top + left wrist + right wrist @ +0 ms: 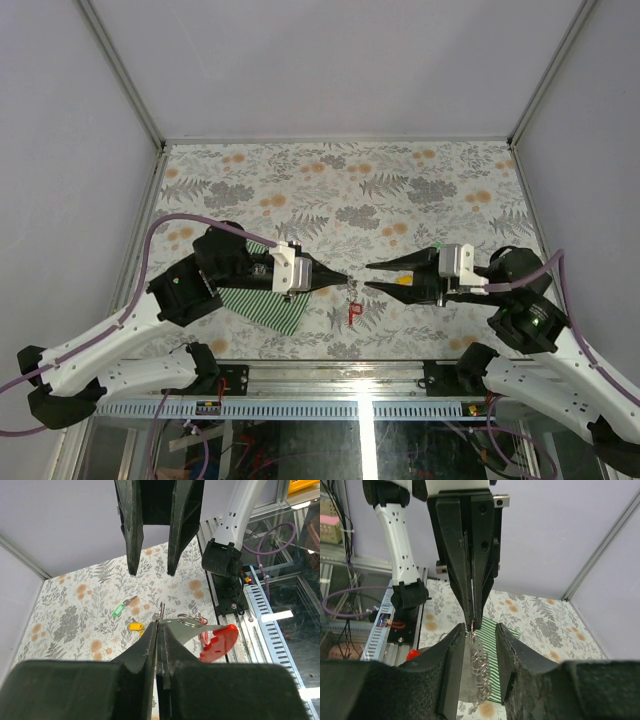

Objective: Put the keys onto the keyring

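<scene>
Floral table under striped cloth, keys

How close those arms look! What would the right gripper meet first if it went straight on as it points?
Probably the keyring, hanging from the shut left gripper just ahead of the right gripper, whose jaws stand open. The left gripper's tip lies right behind it, though depth is unclear.

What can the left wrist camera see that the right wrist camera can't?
Only the left wrist camera sees the green key and the yellow key lying on the flowery table. Only the right wrist camera sees the striped cloth. Both see the keyring pinched in the shut left gripper, with the table underneath.
</scene>
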